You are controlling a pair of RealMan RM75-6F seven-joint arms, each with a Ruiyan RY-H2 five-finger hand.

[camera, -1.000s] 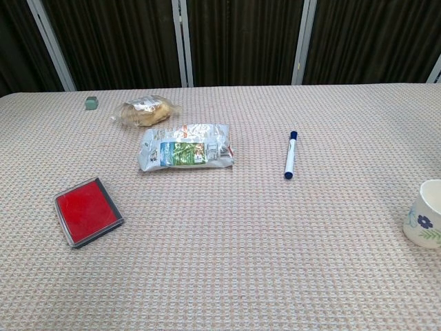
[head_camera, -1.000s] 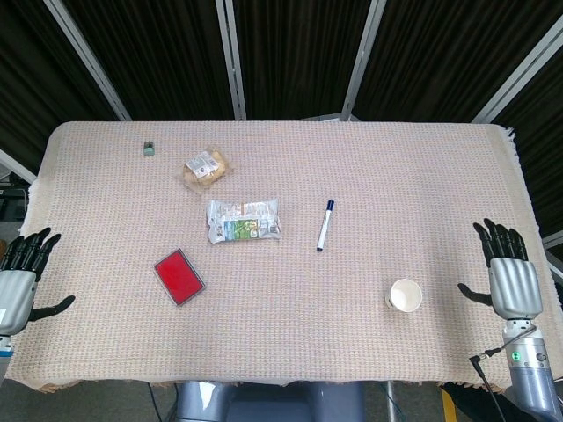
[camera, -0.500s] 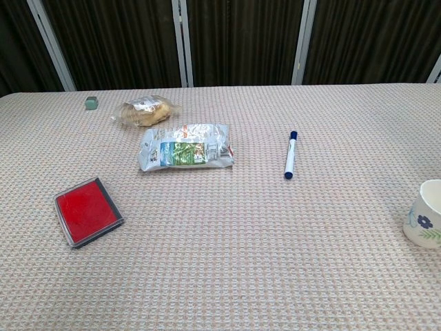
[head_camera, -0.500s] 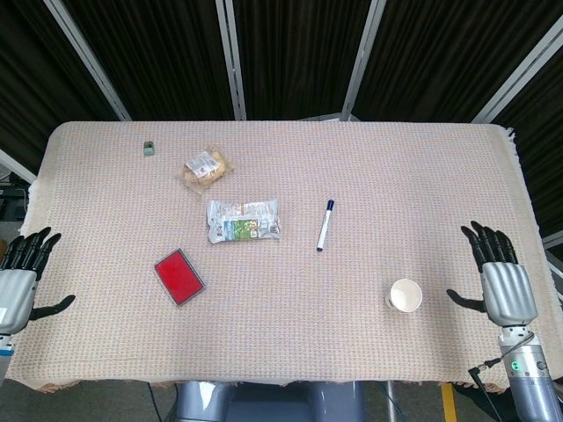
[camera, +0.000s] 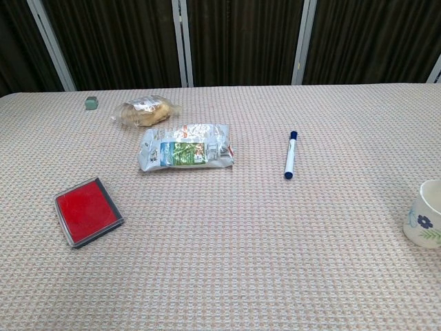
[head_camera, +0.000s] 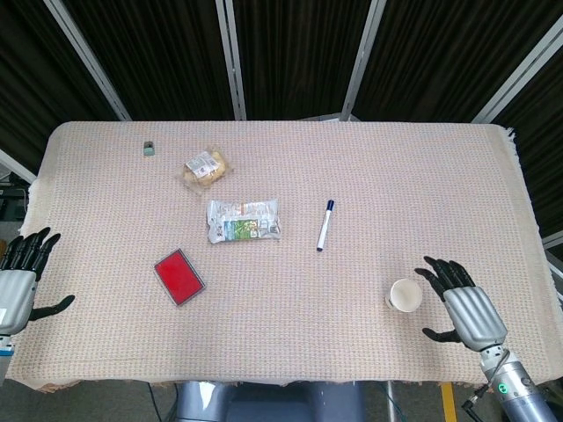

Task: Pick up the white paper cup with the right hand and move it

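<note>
The white paper cup [head_camera: 405, 294] stands upright near the table's front right; in the chest view the cup [camera: 424, 214] shows a blue flower print at the right edge. My right hand [head_camera: 464, 308] is just right of the cup, fingers spread, holding nothing and not touching it. My left hand [head_camera: 19, 277] hangs off the table's left edge with fingers apart and empty. Neither hand shows in the chest view.
A blue marker [head_camera: 325, 225] lies behind and left of the cup. A snack packet [head_camera: 244, 220], a red flat box [head_camera: 179, 276], a wrapped bun [head_camera: 205, 169] and a small green block [head_camera: 149, 148] sit on the left half. The woven tablecloth's [head_camera: 369, 167] front edge runs just below the cup.
My right hand has moved left and nearer the front edge, closing most of the gap to the cup. The cup and my left hand have not moved.
</note>
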